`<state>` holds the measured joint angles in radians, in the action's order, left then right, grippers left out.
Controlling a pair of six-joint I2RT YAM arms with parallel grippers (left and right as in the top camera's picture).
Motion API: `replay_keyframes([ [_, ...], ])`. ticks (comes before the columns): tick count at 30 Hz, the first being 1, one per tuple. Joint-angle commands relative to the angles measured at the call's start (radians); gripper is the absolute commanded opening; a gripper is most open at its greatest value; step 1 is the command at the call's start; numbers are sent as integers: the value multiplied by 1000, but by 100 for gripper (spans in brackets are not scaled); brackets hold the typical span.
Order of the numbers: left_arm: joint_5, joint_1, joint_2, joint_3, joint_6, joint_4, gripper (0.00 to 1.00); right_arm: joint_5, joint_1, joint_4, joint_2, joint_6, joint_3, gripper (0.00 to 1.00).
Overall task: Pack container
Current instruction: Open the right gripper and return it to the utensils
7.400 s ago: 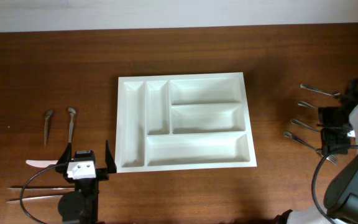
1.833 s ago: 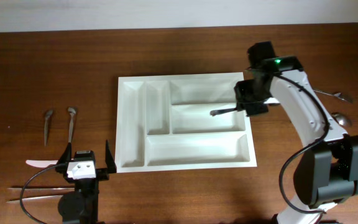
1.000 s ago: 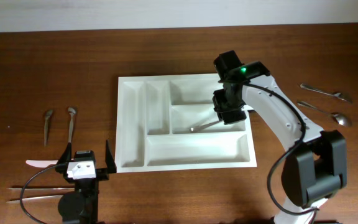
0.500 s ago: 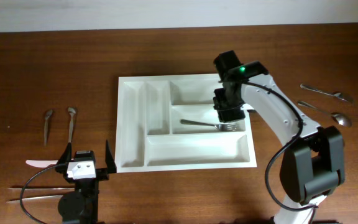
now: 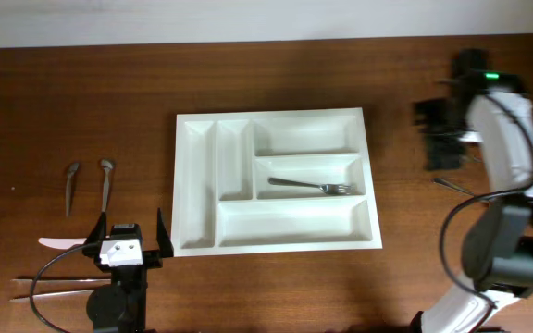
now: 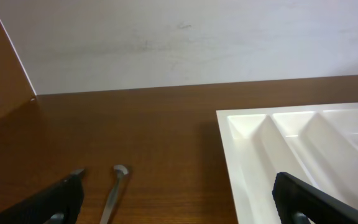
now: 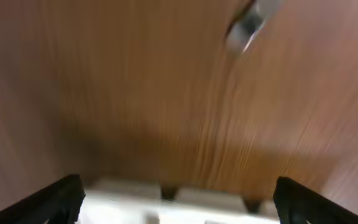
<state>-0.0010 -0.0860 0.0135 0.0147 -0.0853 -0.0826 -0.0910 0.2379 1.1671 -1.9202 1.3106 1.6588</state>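
The container [image 5: 276, 247] is a large white plastic tray lying flat in the middle of the brown tabletop [image 5: 81, 92]. It has two narrow compartments running upright on its left side and three wide ones stacked crosswise to the right of them. A metal fork [image 5: 311, 185] lies alone in the middle crosswise compartment, tines toward the right end; the other four compartments hold nothing. The right arm reaches over the utensils on the wood well to the right of the tray, and the right hand [image 5: 431, 136] is blurred there, apart from the container. In the right wrist view its fingertips [image 7: 64, 196] sit far apart at the lower corners with nothing between them, so it is released. The left hand [image 5: 130, 231] sits near the tray's near-left corner, pointing toward the far edge, its fingers [image 6: 58, 202] likewise spread wide and empty, with the tray's corner showing at the right of the left wrist view. Two spoons [image 5: 106, 181] lie side by side on the wood left of the tray.
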Motion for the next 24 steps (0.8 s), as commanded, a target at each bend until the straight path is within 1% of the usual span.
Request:
replay_keyframes([
  [1, -4, 5, -8, -6, 6, 0, 99, 2, 123, 10, -5, -37, 16, 99],
  [5, -4, 5, -8, -6, 6, 0, 99, -2, 251, 11, -5, -154, 15, 99],
  [6, -4, 5, -8, -6, 6, 0, 99, -2, 270, 13, -5, -162, 14, 99],
  [10, -3, 5, -8, -6, 6, -1, 99, 8, 339, 19, -5, -156, 13, 99],
  [12, -4, 5, -8, -6, 6, 0, 99, 52, 357, 24, -6, -142, 10, 99],
  [17, -3, 5, -8, -6, 6, 0, 99, 159, 366, 32, -10, -56, -22, 99],
  [19, -4, 5, -8, -6, 6, 0, 99, 155, 365, 29, -18, -34, -34, 99],
  [24, -4, 5, -8, -6, 6, 0, 99, 151, 360, 26, -74, -38, -38, 99],
])
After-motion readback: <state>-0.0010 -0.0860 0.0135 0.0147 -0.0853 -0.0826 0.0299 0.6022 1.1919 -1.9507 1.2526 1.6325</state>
